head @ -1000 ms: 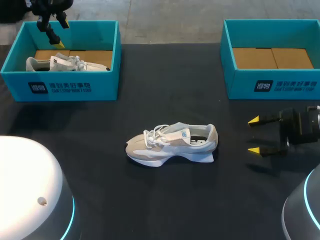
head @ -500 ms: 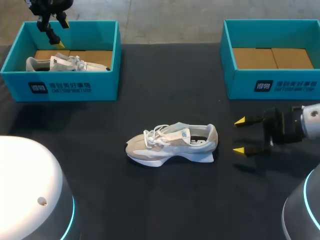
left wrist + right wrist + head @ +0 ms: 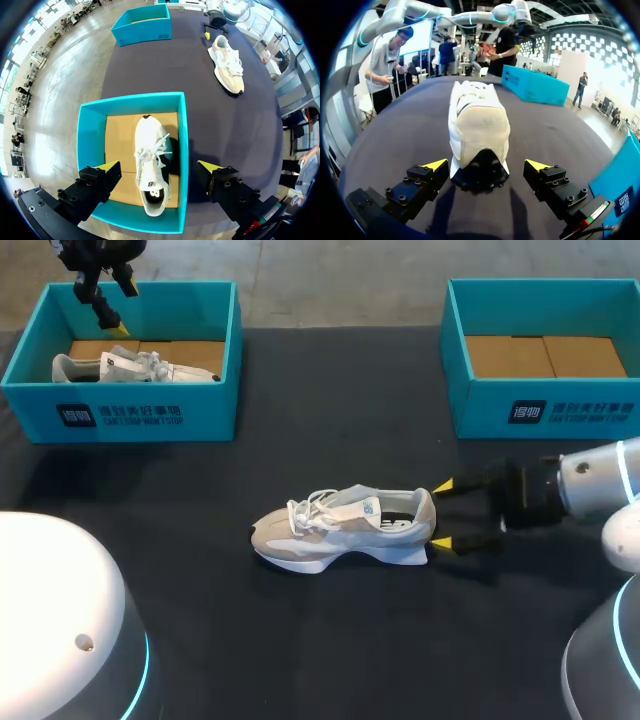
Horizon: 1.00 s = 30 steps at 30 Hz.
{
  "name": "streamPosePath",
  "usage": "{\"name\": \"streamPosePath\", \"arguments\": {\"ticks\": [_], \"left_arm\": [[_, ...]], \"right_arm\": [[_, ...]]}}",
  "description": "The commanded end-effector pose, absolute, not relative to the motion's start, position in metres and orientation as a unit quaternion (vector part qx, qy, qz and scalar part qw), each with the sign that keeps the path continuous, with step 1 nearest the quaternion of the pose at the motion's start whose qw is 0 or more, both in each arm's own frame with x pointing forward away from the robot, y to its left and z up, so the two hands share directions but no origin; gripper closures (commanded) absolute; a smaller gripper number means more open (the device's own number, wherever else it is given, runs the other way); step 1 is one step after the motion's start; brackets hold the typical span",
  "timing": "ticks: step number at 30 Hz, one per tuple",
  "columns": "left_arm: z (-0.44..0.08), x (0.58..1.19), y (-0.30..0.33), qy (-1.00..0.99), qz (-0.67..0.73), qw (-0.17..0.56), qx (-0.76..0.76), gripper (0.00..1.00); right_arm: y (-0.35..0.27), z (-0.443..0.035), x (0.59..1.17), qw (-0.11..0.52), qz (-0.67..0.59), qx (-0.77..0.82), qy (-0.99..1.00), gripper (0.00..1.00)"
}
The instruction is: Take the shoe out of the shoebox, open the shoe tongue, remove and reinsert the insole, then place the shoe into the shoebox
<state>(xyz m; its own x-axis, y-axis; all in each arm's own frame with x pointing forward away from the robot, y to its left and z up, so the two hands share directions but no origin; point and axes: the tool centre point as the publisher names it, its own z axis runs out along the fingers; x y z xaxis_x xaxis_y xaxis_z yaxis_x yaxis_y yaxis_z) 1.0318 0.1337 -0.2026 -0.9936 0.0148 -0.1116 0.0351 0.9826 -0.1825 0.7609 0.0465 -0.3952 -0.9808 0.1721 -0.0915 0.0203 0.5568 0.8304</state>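
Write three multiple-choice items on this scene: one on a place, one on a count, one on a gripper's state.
1. Where is the heel of the loose shoe?
A. inside a box
B. between the yellow tips of the right gripper
C. resting on a box's rim

2. How many teal shoeboxes are there?
A. one
B. two
C. three

3. The right gripper is:
A. open
B. shut on the heel
C. shut on the laces

Key:
1 B: in the right wrist view the tips flank the heel.
2 B: the left shoebox and the right shoebox are the only ones.
3 A: gaps show between both fingers and the heel.
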Motion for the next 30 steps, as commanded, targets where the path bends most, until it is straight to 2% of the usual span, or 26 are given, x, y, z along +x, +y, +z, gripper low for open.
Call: {"name": "streamPosePath", "arguments": {"ticks": [1,30], "left_arm": [[-0.203,1.031,0.134,0.994,-0.093,0.056,0.013,0.0],[-0.203,1.031,0.134,0.994,-0.093,0.056,0.013,0.0]], "right_arm": [[0.063,-0.402,0.767,0.076,0.467,0.054,0.879,0.0],[0.107,-0.429,0.763,0.063,0.488,0.062,0.868,0.0]]}}
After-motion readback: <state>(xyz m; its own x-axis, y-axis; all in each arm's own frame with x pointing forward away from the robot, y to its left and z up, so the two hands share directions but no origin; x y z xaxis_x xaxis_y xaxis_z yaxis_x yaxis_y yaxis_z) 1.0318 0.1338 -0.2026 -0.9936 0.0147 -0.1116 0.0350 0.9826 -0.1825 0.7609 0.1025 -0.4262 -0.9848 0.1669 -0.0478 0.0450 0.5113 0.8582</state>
